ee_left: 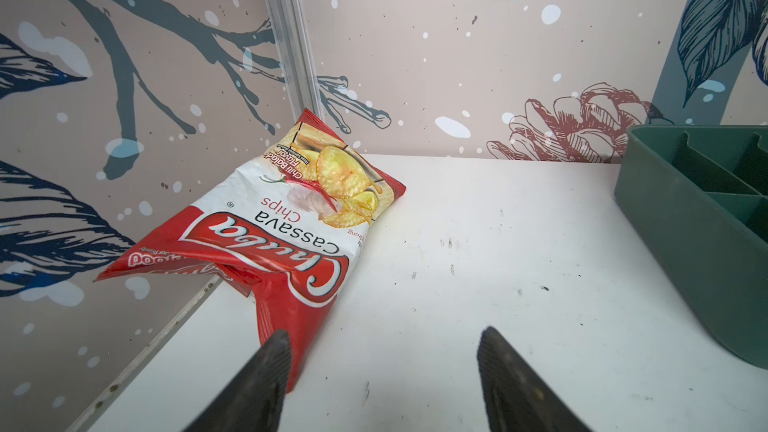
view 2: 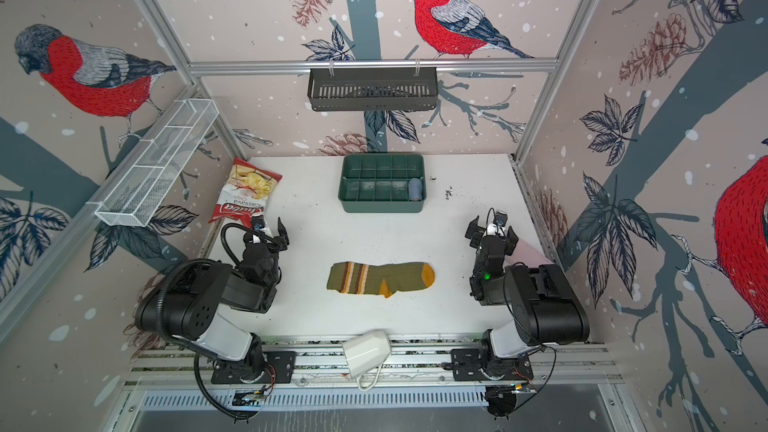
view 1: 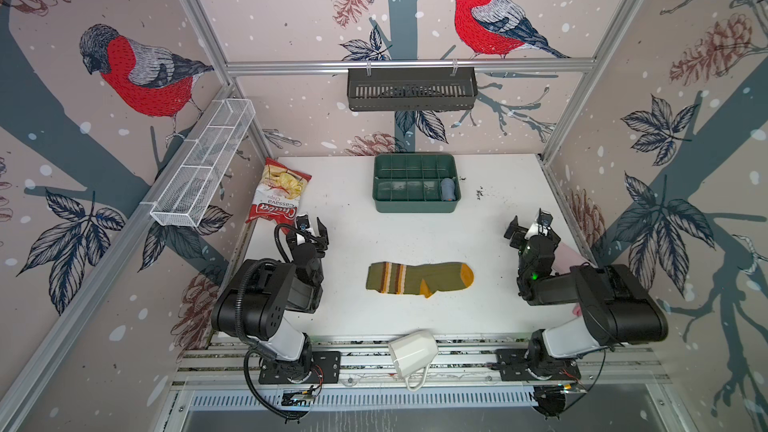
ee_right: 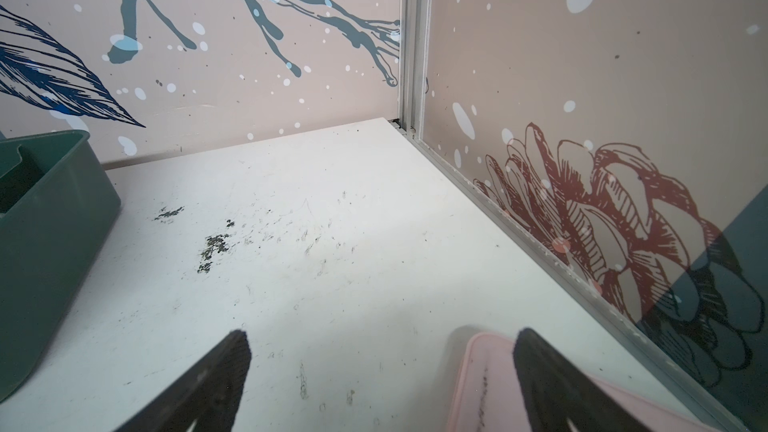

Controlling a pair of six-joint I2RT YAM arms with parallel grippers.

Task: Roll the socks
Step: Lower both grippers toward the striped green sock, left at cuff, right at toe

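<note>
green tray [view 1: 415, 205]: blue-grey sock roll [view 1: 448, 189] in end compartment | socks [view 1: 415, 279] flat | left jaws, right jaws parted, empty

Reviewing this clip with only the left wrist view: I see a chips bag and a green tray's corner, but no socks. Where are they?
Observer: The socks lie flat and unrolled mid-table, between the two arms.
Operator: Is either hand on them?
Observer: No; the left hand and the right hand are both well clear of them.
Operator: Anything in the tray?
Observer: A small blue-grey sock roll sits in the right-end compartment of the green tray.
</note>
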